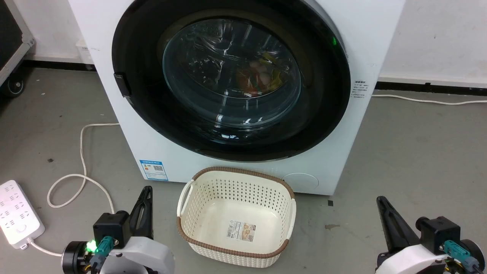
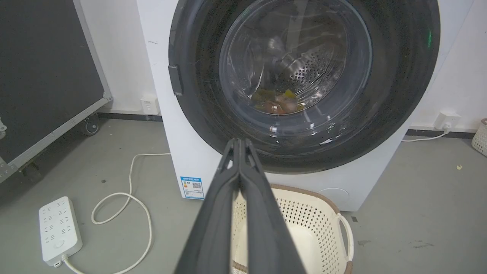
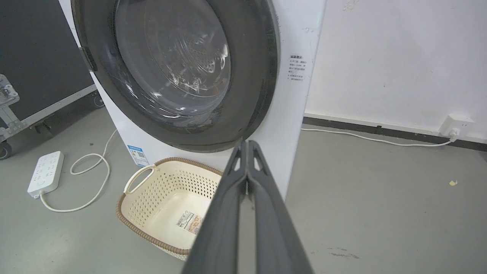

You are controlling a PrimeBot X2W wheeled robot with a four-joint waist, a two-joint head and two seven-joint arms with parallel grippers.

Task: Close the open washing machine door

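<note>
The washing machine door seems to sit flush on the washing machine, ahead of and above 2 clenched, empty pincers, its latch edge nearer the left gripper than the right gripper.

So the washing machine door in front of me looks shut, with its wide black rim sitting flush against the rounded front of the white washing machine. There's a clear domed glass centre and a small black tab on the rim's left edge. Through the glass I can see the perforated steel drum with some orange and yellow stuff inside. A blue label sticker sits low on the front.
</note>
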